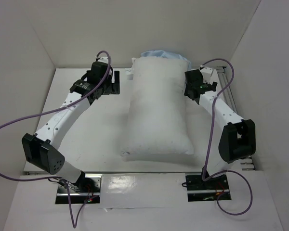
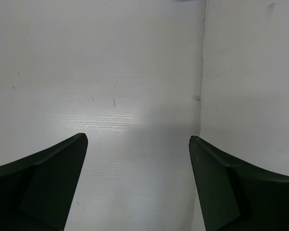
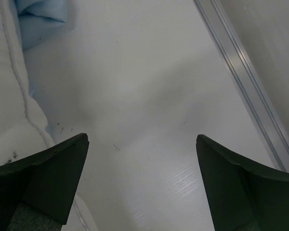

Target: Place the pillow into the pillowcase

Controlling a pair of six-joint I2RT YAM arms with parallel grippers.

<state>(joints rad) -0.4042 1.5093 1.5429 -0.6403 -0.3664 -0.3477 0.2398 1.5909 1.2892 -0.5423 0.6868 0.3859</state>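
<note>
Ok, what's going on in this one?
Two robot arms flank a pillow, and nothing is gripped yet. The white pillow lies on the table between them, with the light-blue pillowcase peeking out from under its far end. The left arm's fingers hang open over bare table left of the pillow. The right arm's fingers are open close beside the pillow's right edge, holding nothing.

One white pillow (image 1: 156, 108), one pale blue pillowcase (image 1: 160, 52) — apparently just one, though only its edge shows past the pillow. Two robot arms — a left arm (image 1: 62, 113) and a right arm (image 1: 220, 107). Two purple cables (image 1: 211, 139). One table (image 1: 101, 130).
</note>
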